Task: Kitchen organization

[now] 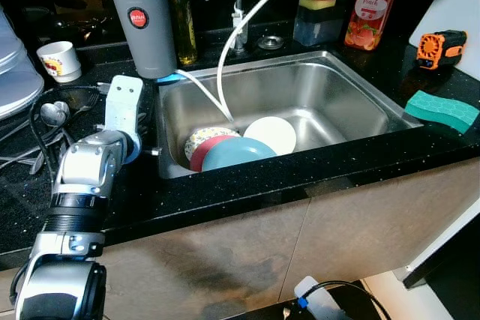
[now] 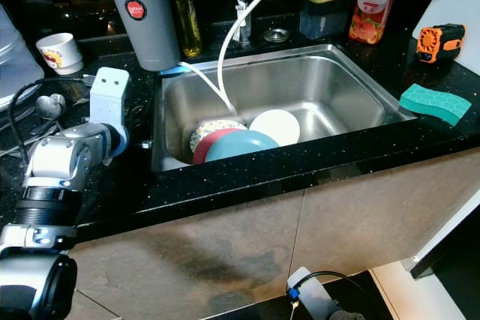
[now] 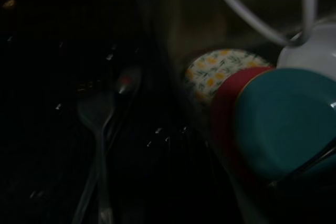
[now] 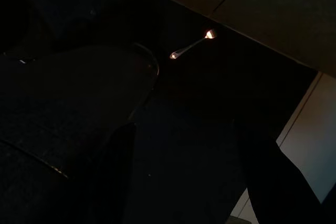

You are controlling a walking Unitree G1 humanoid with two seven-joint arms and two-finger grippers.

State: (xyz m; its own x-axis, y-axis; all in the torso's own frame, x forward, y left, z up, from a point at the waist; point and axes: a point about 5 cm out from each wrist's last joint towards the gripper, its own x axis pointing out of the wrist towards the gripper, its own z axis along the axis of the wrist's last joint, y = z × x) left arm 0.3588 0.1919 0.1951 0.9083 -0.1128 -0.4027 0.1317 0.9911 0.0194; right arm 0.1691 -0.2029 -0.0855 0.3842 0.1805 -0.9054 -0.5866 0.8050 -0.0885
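Looks like an early step: picking the next item to tidy around the sink (image 1: 360, 84). Finds the left gripper (image 1: 133, 144) low over the black table (image 1: 262, 177), just beside the sink's left rim; cannot tell whether its grip is released or clenched. Shows, through the left wrist view, a spoon (image 3: 100, 116) lying flat on the table, and next to it in the basin a leaning stack: floral plate (image 1: 204, 139), red plate (image 1: 214, 148), teal plate (image 1: 238, 153), white plate (image 1: 271, 134). Leaves the right gripper (image 4: 194, 145) hanging idle in shadow, fingers (image 4: 121, 171) spread and holding nothing. Probably calls next for settling on the spoon or the nearest plate, then lowering squarely; a flat spoon on a hard top needs a careful pinch at the handle.
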